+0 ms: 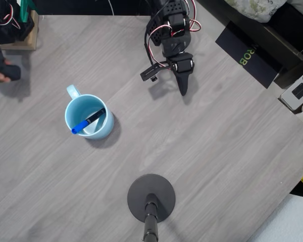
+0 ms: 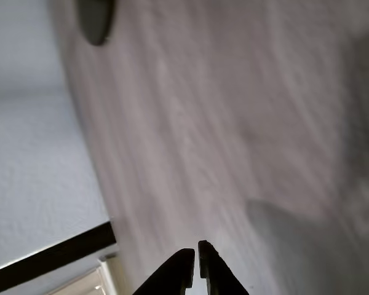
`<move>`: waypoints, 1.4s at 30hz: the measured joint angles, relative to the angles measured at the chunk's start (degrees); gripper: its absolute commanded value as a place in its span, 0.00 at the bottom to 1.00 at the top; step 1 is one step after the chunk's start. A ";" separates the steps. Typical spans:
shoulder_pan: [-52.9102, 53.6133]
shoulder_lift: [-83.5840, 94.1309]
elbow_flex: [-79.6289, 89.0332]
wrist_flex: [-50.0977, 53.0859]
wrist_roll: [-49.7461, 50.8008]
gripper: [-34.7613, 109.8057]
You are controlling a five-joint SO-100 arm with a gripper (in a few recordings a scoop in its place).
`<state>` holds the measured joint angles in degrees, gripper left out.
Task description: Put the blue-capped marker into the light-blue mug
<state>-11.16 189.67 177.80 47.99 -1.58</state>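
The light-blue mug [image 1: 89, 117] stands on the grey wood table, left of centre in the overhead view, handle pointing up-left. The blue-capped marker [image 1: 88, 121] lies inside it, leaning on the rim with its blue cap at the lower left. My gripper [image 1: 183, 91] hangs over the table well to the upper right of the mug, apart from it. Its black fingers are pressed together with nothing between them. In the wrist view the fingertips [image 2: 186, 255] meet at the bottom edge over blurred bare table.
A black round stand base [image 1: 151, 198] sits at the bottom centre, also seen in the wrist view as the stand base [image 2: 95, 18]. A black box [image 1: 247, 55] and a phone [image 1: 297, 92] lie past the table's right edge. A wooden block [image 1: 28, 35] is at top left.
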 measured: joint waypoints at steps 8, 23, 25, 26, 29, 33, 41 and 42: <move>-0.97 0.00 0.00 9.40 0.53 0.24; 6.15 0.00 0.09 15.64 -5.62 0.24; 6.15 0.00 0.09 16.35 -5.80 0.24; 6.15 0.00 0.09 16.88 -5.80 0.24; 6.50 0.00 0.09 17.67 -5.80 0.24; 6.50 0.00 0.09 20.48 -5.19 0.24; 7.65 0.00 0.09 21.27 -4.04 0.24; 7.65 0.00 0.09 21.27 -4.04 0.24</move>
<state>-3.52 189.67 177.89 69.26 -5.62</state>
